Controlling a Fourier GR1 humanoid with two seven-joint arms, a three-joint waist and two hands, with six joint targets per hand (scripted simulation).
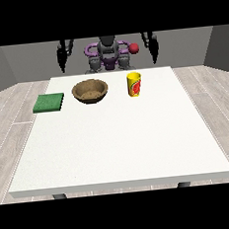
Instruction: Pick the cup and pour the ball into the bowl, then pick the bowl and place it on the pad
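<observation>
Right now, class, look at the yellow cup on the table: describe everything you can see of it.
The cup is yellow with a red marking on its side, tapering slightly toward its base, and looks like plastic or paper. It stands upright on the white table, toward the far edge, at the view's right of the brown bowl and apart from it. Its mouth is open; whether anything lies inside cannot be told. Nothing touches it but the table, and no robot hand is near it.
</observation>
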